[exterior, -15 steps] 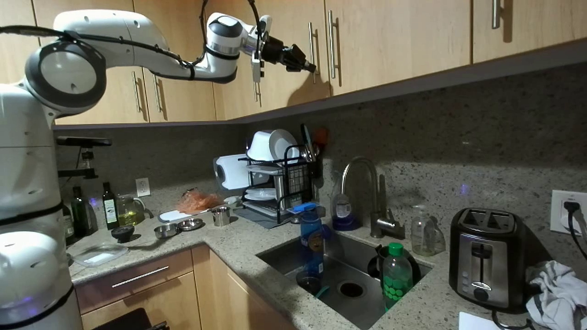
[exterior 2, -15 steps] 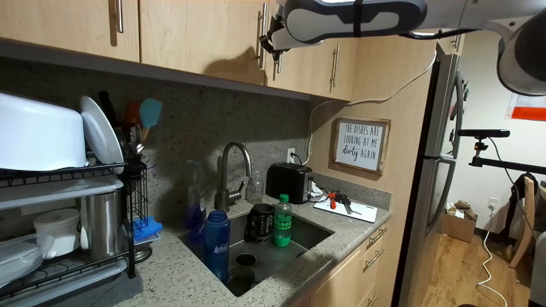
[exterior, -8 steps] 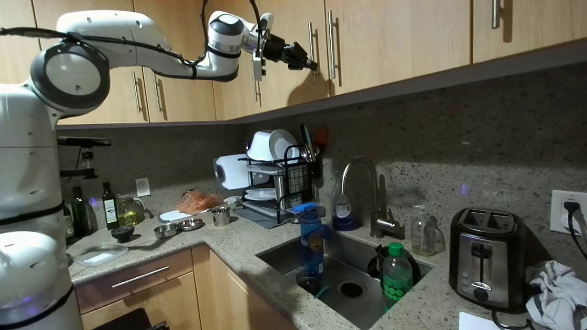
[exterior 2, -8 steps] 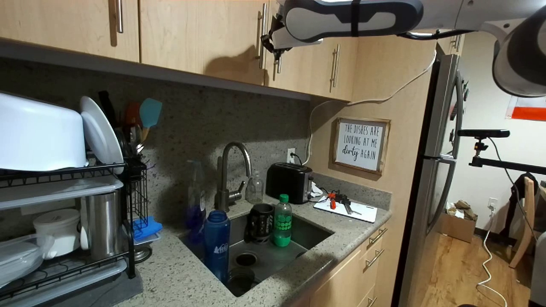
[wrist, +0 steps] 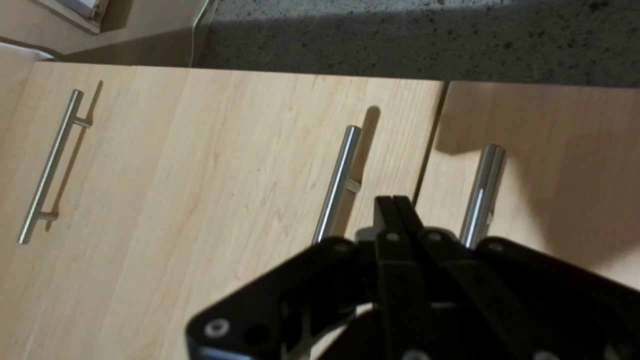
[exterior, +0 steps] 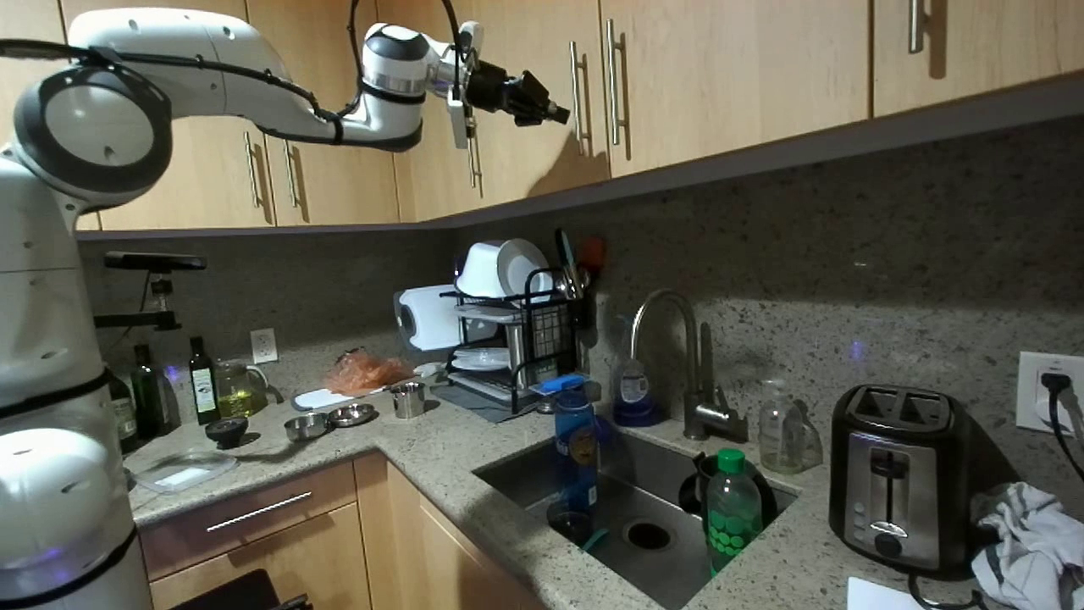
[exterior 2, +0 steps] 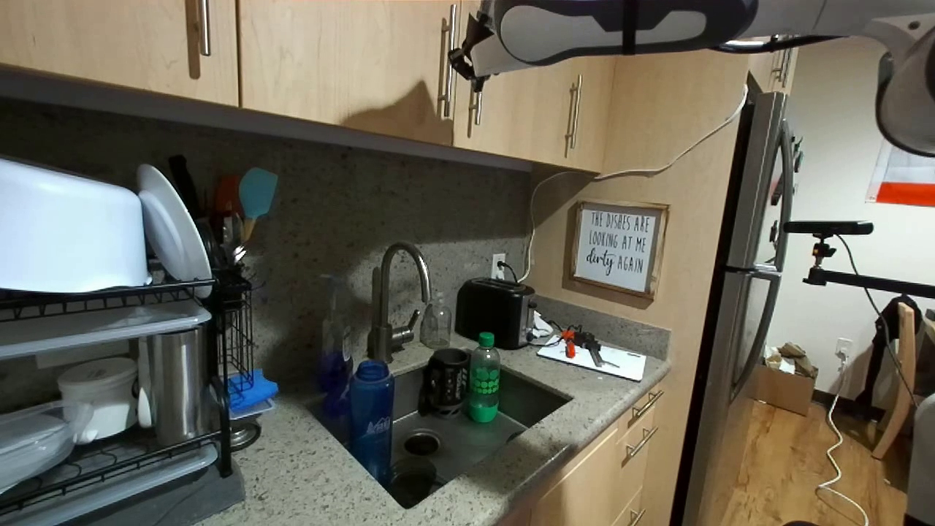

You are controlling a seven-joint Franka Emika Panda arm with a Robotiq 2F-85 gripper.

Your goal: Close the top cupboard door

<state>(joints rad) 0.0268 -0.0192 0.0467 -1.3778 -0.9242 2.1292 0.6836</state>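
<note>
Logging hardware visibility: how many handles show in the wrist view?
3: far-left handle, middle handle and right handle; the gripper, tips between the latter two, partly covers both and may hide more.

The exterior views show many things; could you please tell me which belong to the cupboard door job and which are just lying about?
For the job:
gripper, shut
upper cupboard doors before it, apparently closed; I cannot tell which is meant

Just lying about:
toaster
cloth
blue bottle
green-capped bottle

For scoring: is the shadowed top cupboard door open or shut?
Shut: the top cupboard door lies flush with the adjacent door, a thin seam between.
</note>
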